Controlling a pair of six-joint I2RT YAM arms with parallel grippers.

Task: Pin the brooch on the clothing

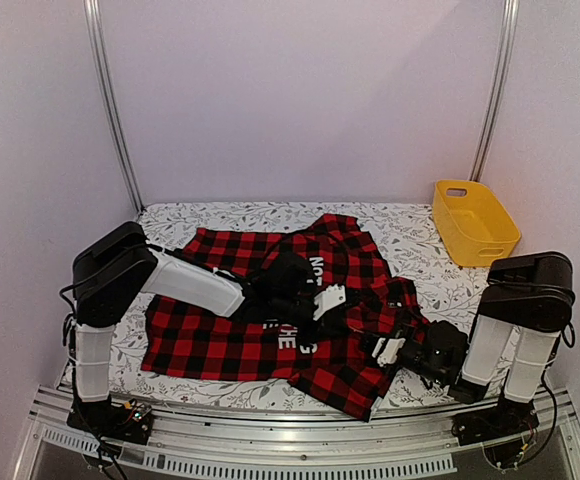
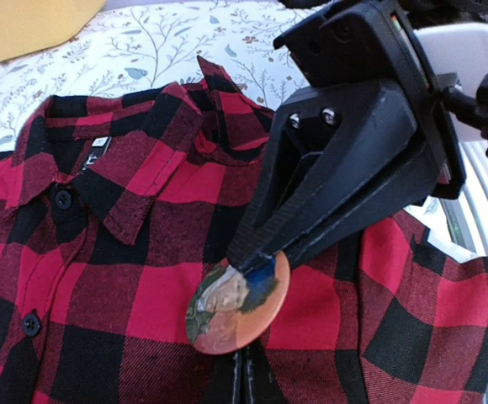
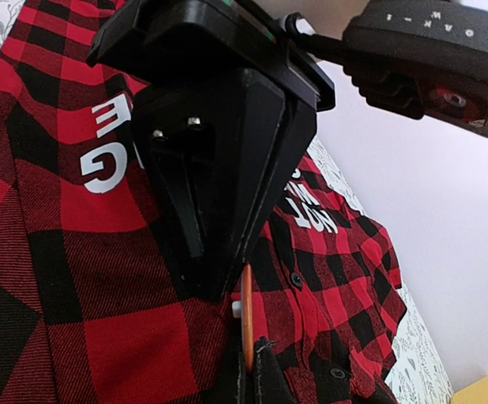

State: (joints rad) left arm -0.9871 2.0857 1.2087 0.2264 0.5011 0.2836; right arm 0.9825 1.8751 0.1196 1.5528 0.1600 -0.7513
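Note:
The red-and-black checked shirt [image 1: 220, 340] lies spread on the table, with white letters [image 3: 101, 143] on it. The brooch [image 2: 240, 303] is a round badge with a painted face, held just above the shirt [image 2: 84, 278] below its collar. My left gripper [image 2: 248, 265] is shut on its lower edge. My right gripper [image 3: 237, 286] is shut on the opposite edge of the brooch [image 3: 246, 316], seen edge-on there with a white part on its back. The left fingertips [image 2: 255, 383] show at the bottom of the left wrist view. In the top view both grippers [image 1: 342, 310] [image 1: 375, 338] meet over the shirt's middle with the brooch edge-on between them.
A yellow bin [image 1: 475, 222] stands at the back right on the leaf-patterned tablecloth [image 1: 420, 250]. The shirt's collar [image 2: 151, 168] and buttons [image 2: 61, 199] lie left of the brooch. Metal rails run along the table's near edge.

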